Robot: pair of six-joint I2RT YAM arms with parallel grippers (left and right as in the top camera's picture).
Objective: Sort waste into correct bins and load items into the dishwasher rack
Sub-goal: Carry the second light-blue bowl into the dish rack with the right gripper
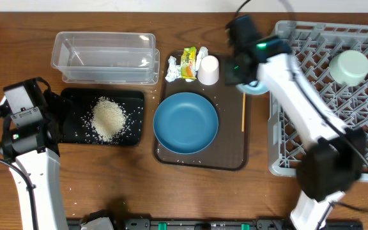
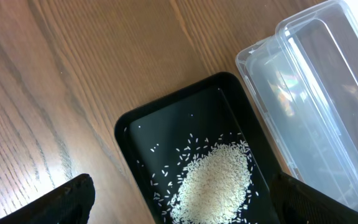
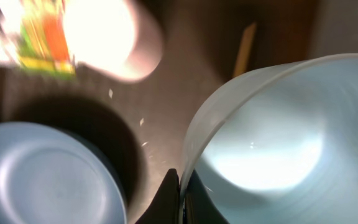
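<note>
The right gripper is pinching the rim of a small pale blue bowl at the brown tray's far right edge, just beside the dishwasher rack. The left gripper is hanging spread wide above the rice in the black tray.

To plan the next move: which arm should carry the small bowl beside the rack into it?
Right: the right gripper pinches the bowl's rim beside the rack; the left gripper hangs over the rice.
</note>
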